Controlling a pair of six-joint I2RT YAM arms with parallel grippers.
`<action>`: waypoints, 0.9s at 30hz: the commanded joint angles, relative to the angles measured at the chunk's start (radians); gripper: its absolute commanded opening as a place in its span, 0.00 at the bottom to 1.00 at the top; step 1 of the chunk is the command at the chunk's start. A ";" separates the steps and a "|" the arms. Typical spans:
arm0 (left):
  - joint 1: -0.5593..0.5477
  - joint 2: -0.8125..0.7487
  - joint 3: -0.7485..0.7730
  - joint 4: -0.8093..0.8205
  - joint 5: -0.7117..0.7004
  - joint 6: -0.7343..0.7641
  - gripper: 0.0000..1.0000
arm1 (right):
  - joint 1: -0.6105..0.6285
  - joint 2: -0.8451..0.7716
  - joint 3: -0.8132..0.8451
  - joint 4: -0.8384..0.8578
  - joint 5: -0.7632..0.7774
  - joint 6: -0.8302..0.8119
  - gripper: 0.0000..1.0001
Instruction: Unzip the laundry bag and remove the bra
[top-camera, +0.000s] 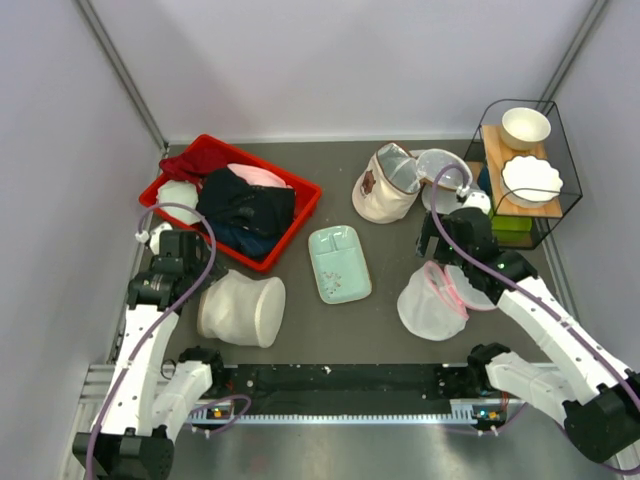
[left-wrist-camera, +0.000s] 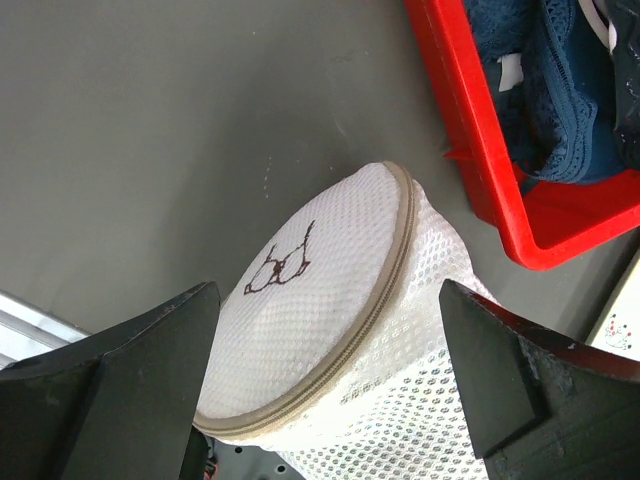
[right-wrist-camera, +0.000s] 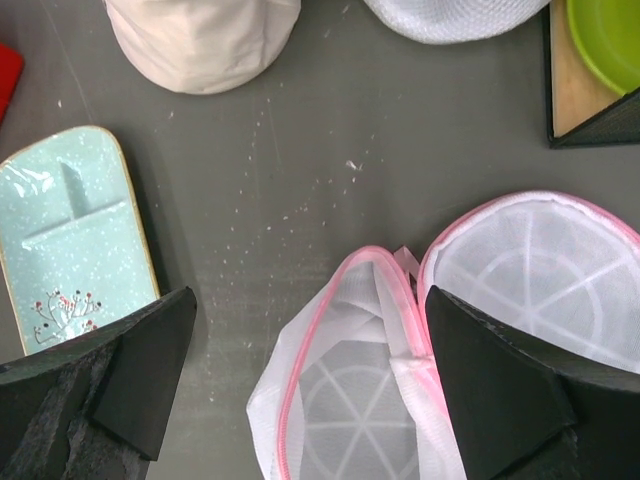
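The laundry bag (top-camera: 240, 308) lies on its side at the front left, cream-white and drum-shaped. In the left wrist view the laundry bag (left-wrist-camera: 330, 330) shows its round face with the bra icon (left-wrist-camera: 280, 265) and a beige zipper (left-wrist-camera: 375, 300) that looks closed round the rim. My left gripper (top-camera: 185, 262) is open above the bag, which lies between its fingers (left-wrist-camera: 328, 300) in view; I cannot tell if it touches. My right gripper (top-camera: 447, 268) is open and empty (right-wrist-camera: 310, 300) over a pink-trimmed mesh bag (right-wrist-camera: 350, 400). The bra is hidden.
A red bin (top-camera: 300, 215) of clothes stands beyond the laundry bag and also shows in the left wrist view (left-wrist-camera: 480, 150). A teal tray (top-camera: 338, 262) lies mid-table. A beige pouch (top-camera: 385, 185), another mesh bag (top-camera: 440, 170) and a wire rack (top-camera: 530, 170) with bowls stand at the back right.
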 joint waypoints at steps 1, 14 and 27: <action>0.004 -0.009 -0.024 0.014 -0.009 -0.062 0.96 | 0.014 -0.022 -0.014 0.026 -0.009 0.021 0.99; 0.006 -0.054 -0.085 0.022 -0.031 -0.173 0.26 | 0.014 -0.071 -0.030 0.010 -0.024 0.038 0.99; 0.003 -0.141 0.268 -0.025 0.165 0.237 0.00 | 0.014 -0.102 -0.053 0.011 -0.044 0.058 0.99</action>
